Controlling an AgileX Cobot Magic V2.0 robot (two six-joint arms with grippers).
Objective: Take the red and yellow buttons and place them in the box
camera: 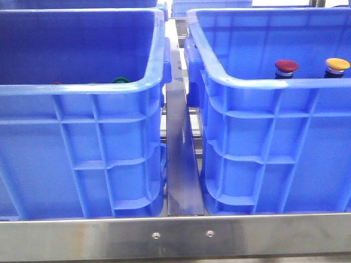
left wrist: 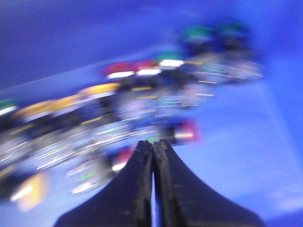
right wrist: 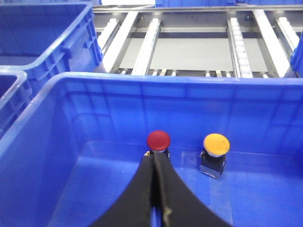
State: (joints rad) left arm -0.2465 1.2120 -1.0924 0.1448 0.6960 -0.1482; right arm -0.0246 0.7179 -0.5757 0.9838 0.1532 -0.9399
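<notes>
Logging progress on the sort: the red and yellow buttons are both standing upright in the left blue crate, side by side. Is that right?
Not quite: they stand in the right crate, not the left. The front view shows the red button and yellow button side by side there, and the right wrist view shows both upright on its floor.

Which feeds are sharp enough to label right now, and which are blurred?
Left wrist view: heavy motion smear, the pile of buttons is only colour streaks; just the shut left pincer reads clearly. Right wrist view: sharp, red button and yellow button crisp in the box. Front view: sharp, with mild glare on the steel rail.
</notes>
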